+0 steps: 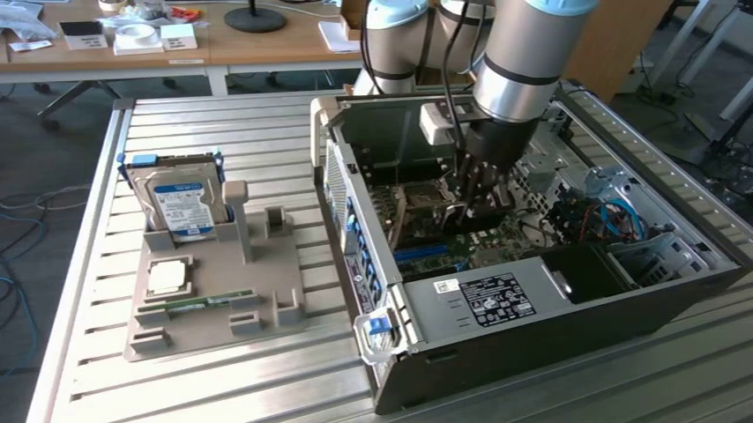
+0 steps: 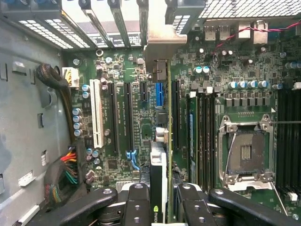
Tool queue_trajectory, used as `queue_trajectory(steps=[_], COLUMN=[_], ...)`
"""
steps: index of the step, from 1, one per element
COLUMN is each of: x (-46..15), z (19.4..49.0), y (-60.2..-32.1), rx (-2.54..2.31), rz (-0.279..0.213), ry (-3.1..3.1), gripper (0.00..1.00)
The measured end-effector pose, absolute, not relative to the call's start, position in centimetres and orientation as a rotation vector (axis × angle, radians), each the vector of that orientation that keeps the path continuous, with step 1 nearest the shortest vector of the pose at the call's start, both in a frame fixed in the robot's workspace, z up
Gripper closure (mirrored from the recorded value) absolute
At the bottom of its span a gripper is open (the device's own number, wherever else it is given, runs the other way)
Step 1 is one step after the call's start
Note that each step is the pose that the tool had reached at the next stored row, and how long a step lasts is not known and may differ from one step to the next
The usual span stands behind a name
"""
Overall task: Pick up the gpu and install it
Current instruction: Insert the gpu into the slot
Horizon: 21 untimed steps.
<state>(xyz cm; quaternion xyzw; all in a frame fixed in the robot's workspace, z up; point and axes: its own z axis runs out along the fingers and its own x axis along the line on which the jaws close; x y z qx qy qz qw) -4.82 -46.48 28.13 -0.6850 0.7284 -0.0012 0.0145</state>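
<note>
The pick-up is done: inside the open case (image 1: 565, 344), over the motherboard (image 2: 120, 63), the gpu (image 2: 159, 155) is held edge-on, clamped in the tool (image 2: 162, 200). Its bracket (image 2: 157, 44) is brought close to the case's rear slot covers (image 2: 94, 19). Whether the card is seated cannot be told. Room is judged tight, with memory slots (image 2: 202, 136) just beside the card.

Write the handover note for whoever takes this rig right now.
Jaws: shut on the gpu, held edge-on.
Where: inside the open case, above the motherboard slots, its bracket toward the rear openings.
Done: picked up and brought into the case.
Left: install; whether it sits in a slot yet cannot be told.
</note>
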Motion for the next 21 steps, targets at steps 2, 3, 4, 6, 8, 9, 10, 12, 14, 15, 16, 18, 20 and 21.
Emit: queue_trajectory(steps=[2,3,4,6,8,9,10,12,14,15,16,18,20,21], x=[-4.84,-4.84,-4.85,-4.85,-4.90,-5.00,-5.14,-5.36,-5.44,-5.44,-5.45,-5.45,-5.46,-5.46], z=[28.12,28.11,28.10,28.10,28.10,28.09,28.09,28.09,28.09,28.10,28.10,28.10,28.09,28.09], y=[-46.48,-46.48,-46.48,-46.48,-46.47,-46.47,-46.47,-46.48,-46.47,-46.52,-46.59,-46.78,-46.81,-46.81], rx=[-2.133,-2.133,-2.132,-2.132,-2.132,-2.132,-2.132,-2.132,-2.132,-2.132,-2.132,-2.132,-2.132,-2.132], rz=[-0.004,-0.004,-0.004,-0.004,-0.004,-0.004,-0.004,-0.004,-0.004,-0.004,-0.004,-0.004,-0.004,-0.004], ry=[2.268,2.268,2.268,2.268,2.268,2.268,2.267,2.268,2.268,2.267,2.267,2.268,2.268,2.268], gripper=[0.73,0.73,0.73,0.73,0.73,0.73,0.73,0.73,0.73,0.73,0.73,0.73,0.73,0.73])
